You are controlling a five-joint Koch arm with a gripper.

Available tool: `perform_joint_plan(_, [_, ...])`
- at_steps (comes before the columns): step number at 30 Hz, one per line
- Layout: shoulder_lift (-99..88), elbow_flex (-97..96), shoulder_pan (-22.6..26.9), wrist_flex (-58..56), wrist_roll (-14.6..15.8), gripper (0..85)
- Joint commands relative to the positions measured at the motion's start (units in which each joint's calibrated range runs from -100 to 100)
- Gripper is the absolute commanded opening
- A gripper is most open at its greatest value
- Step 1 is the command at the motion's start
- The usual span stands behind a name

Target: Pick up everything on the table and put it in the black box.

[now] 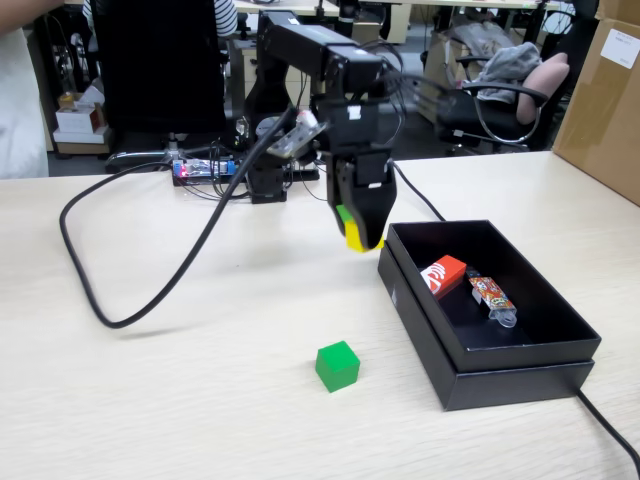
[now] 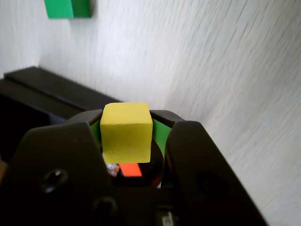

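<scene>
The yellow cube (image 2: 127, 132) is held clamped in the gripper (image 1: 362, 238), carried just beside the black box's (image 1: 430, 340) far left corner; a release over the box appears due next, the green cube (image 1: 337, 365) left outside.

My arm reached forward and bent down at the wrist, so my gripper (image 1: 362, 238) pointed at the tabletop, held clear above it. My jaws were clamped on a yellow cube (image 2: 127, 132).
</scene>
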Motion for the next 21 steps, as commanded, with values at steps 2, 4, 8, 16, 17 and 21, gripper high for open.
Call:
perform_joint_plan(2, [-5.9,6.7,4.1,-0.5,2.2,0.9])
perform_joint_plan(4, [-3.1,10.1,5.9,-0.5,3.1,0.9])
perform_joint_plan(8, [7.8,19.4,9.3,-0.5,5.3,1.1])
perform_joint_plan(16, [28.2,20.1,10.9,3.0,7.7,1.1])
perform_joint_plan(17, [28.2,19.5,10.9,3.3,7.7,1.1])
perform_joint_plan(21, [28.3,17.3,10.9,4.0,7.7,1.2])
